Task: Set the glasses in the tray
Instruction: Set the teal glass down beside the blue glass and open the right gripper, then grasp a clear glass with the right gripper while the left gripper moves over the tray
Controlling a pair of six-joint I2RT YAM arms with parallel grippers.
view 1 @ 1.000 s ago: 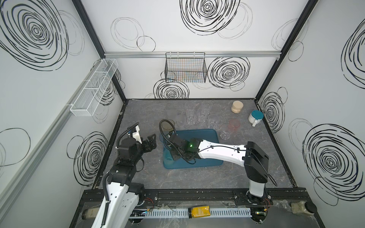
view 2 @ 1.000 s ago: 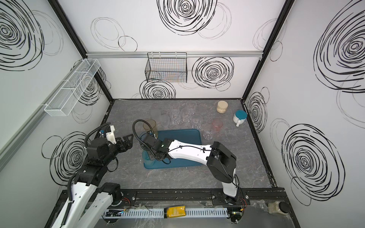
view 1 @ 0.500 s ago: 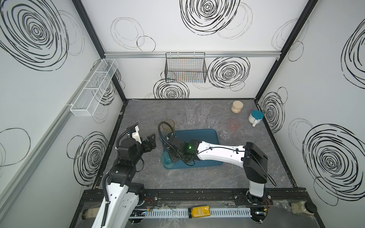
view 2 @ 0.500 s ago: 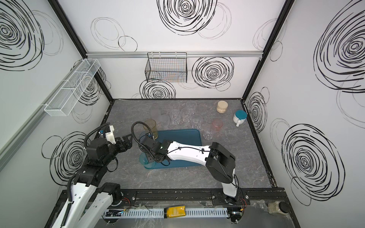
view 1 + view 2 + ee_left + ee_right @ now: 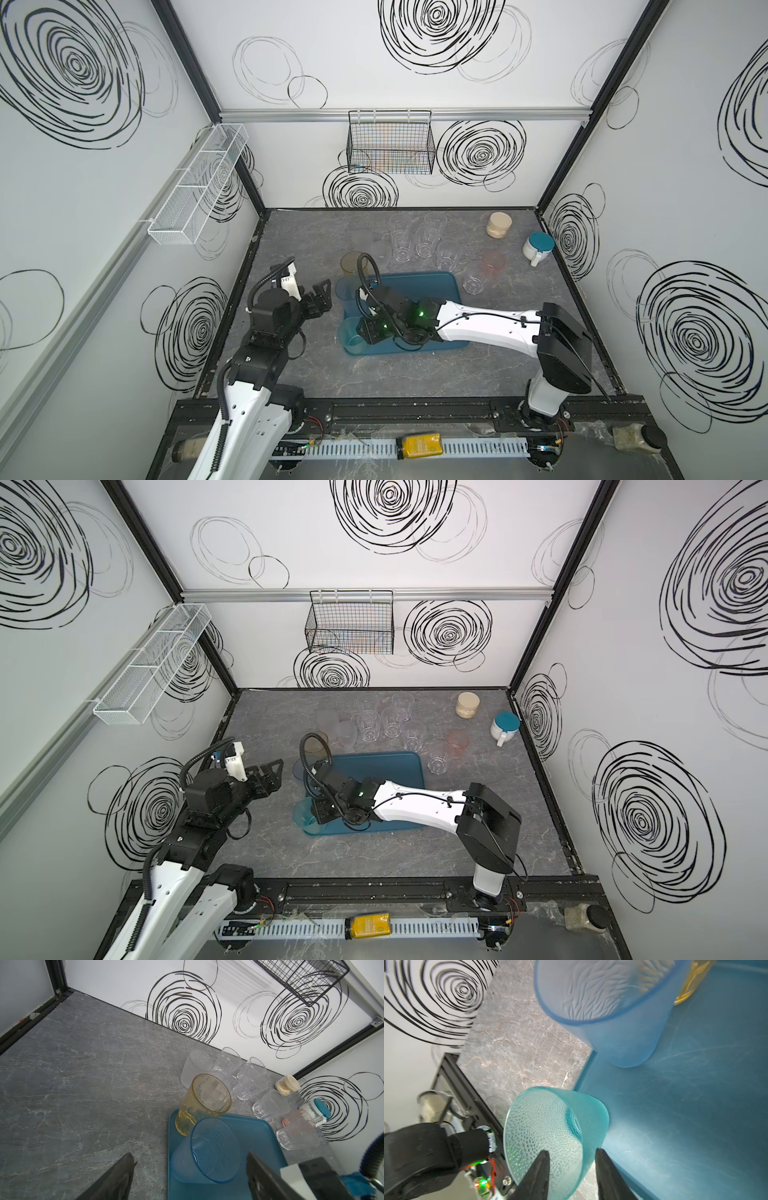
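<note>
The teal glass stands open end up in the near left corner of the tray. The right gripper straddles its rim: one of the fingers hangs over the inside, the other sits just outside the wall, and they are parted, not pinching it. Further along the tray's left edge stands the blue glass, then the amber glass at the far left corner. The left gripper hovers wide open and empty, short of the blue glass. Clear glasses and a pink glass stand on the table beyond the tray
</note>
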